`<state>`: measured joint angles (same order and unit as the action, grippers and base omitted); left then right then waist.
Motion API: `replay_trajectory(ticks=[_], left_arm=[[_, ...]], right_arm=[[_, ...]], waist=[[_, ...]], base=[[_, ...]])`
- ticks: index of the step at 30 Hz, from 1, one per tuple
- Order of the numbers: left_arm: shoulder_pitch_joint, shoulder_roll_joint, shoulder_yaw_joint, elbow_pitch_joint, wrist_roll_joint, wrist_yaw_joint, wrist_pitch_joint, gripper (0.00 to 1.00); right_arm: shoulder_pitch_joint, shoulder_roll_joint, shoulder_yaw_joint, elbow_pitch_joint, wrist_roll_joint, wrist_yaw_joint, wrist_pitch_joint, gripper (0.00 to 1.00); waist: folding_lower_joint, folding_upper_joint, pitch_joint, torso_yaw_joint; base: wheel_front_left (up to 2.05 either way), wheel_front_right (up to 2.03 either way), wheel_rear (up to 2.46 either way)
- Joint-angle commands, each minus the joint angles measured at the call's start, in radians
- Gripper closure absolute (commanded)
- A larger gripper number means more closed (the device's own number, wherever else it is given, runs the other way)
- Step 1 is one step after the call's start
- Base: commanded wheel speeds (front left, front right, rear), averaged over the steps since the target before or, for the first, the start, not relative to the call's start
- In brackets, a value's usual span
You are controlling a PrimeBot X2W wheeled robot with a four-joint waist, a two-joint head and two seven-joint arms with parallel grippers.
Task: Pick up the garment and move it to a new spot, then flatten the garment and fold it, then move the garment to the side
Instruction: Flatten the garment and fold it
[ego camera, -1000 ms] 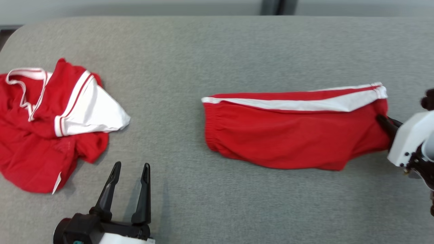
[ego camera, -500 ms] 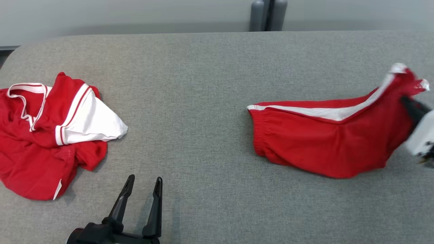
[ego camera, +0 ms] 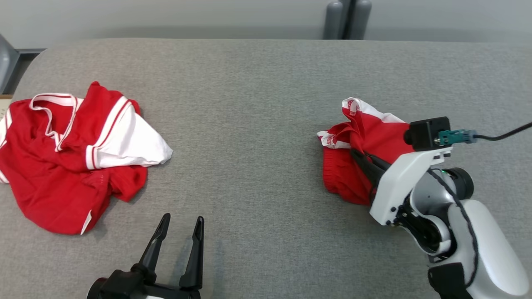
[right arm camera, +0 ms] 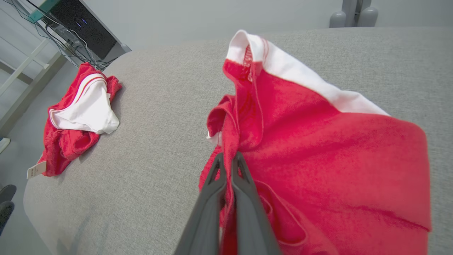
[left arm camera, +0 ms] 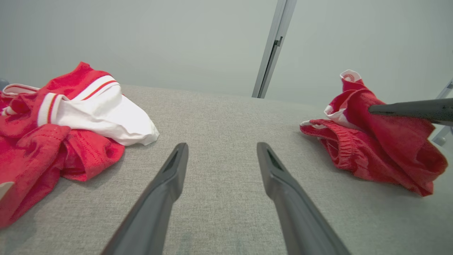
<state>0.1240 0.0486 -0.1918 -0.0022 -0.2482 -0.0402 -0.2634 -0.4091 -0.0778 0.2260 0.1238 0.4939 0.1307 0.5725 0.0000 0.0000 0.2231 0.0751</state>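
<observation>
On the right side of the grey fabric-covered worktop (ego camera: 249, 124), the red shorts (ego camera: 374, 133) sit bunched in a heap, caught by the right gripper (ego camera: 355, 153). Its jaws are pressed together on a fold of the red cloth (the right wrist view shows cloth squeezed in the narrow slit between them). The pinched fold is raised, so a leg hem with its white band stands uppermost, while the elastic waistband and the lower folds rest on the worktop. A white side stripe runs along the upper edge of the shorts. The right arm reaches in from the lower right of the head view, with a black cable (ego camera: 503, 133) trailing from its wrist.

Near the front edge, left of centre, the left gripper (ego camera: 183, 217) hangs low over bare worktop with its jaws spread wide and nothing between them. It is well apart from both garments.

At the far left lies a second garment, a red jersey (ego camera: 75, 166) with a white panel and striped trim, crumpled and touched by neither gripper. A small paper tag (right arm camera: 36, 170) sticks out from its lower edge (the print is too small to read). Behind the worktop's back edge, two grey rounded posts (ego camera: 347, 18) stand side by side against a pale wall.
</observation>
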Motion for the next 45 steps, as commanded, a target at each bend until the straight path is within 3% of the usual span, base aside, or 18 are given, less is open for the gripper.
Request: replay_trajectory(ticks=[1,9,11,12,13,18,24,27,31,35,45], left_arm=[[-0.015,0.004,0.003,0.002,-0.004,-0.002,-0.002,0.00],[0.002,0.004,-0.001,0.006,-0.015,0.007,-0.002,0.00],[0.003,0.004,-0.006,0.008,-0.017,0.008,-0.002,0.00],[0.003,0.004,-0.006,0.008,-0.018,0.009,-0.002,0.00],[0.004,0.004,-0.005,0.010,-0.019,0.010,-0.002,0.00],[0.030,0.004,0.013,0.025,-0.005,0.001,-0.002,0.00],[0.062,0.004,0.050,0.025,-0.002,0.007,-0.002,0.00],[0.069,0.004,0.060,0.023,-0.002,0.003,-0.002,0.00],[0.076,0.004,0.071,0.027,-0.004,-0.003,-0.002,0.00],[0.089,0.004,0.092,0.035,-0.001,-0.008,-0.002,0.00],[0.119,0.004,0.138,0.041,0.014,-0.020,-0.002,0.00]], right_arm=[[-0.008,0.002,-0.003,0.008,-0.006,0.000,-0.010,1.00],[-0.059,0.026,0.004,0.152,-0.038,0.000,-0.104,1.00],[-0.064,0.026,0.034,0.169,-0.022,0.000,-0.129,0.61],[-0.063,0.026,0.047,0.170,-0.016,0.000,-0.143,0.20],[-0.061,0.026,0.061,0.169,-0.014,0.000,-0.161,0.00],[0.013,0.020,0.069,0.096,-0.073,0.000,-0.333,0.00],[0.200,-0.077,-0.009,-0.028,-0.194,0.000,-0.529,0.00],[0.265,-0.138,-0.076,-0.023,-0.313,0.000,-0.640,0.00],[0.344,-0.137,-0.195,0.054,-0.406,0.000,-0.789,0.00],[0.407,-0.120,-0.286,0.128,-0.460,0.000,-0.838,0.00],[0.525,-0.046,-0.425,0.038,-0.512,0.000,-0.839,0.00]], waist=[[0.0000,0.0000,0.000,0.009],[0.0000,0.0000,-0.001,0.032],[0.0000,0.0000,-0.003,0.032],[0.0000,0.0000,-0.006,0.031],[0.0000,0.0000,-0.009,0.029],[0.0000,0.0000,-0.059,0.011],[0.0000,0.0000,-0.117,-0.025],[0.0000,0.0000,-0.132,-0.039],[0.0000,0.0000,-0.161,-0.048],[0.0000,0.0000,-0.196,-0.050],[0.0000,0.0000,-0.236,-0.048]], base=[[0.00,0.00,0.00],[0.00,0.00,0.00],[0.00,0.00,0.00],[0.00,0.00,0.00],[0.00,0.00,0.00],[0.00,0.00,0.00],[0.00,0.00,0.00],[0.00,0.00,0.00],[0.00,0.00,0.00],[0.00,0.00,0.00],[0.00,0.00,0.00]])
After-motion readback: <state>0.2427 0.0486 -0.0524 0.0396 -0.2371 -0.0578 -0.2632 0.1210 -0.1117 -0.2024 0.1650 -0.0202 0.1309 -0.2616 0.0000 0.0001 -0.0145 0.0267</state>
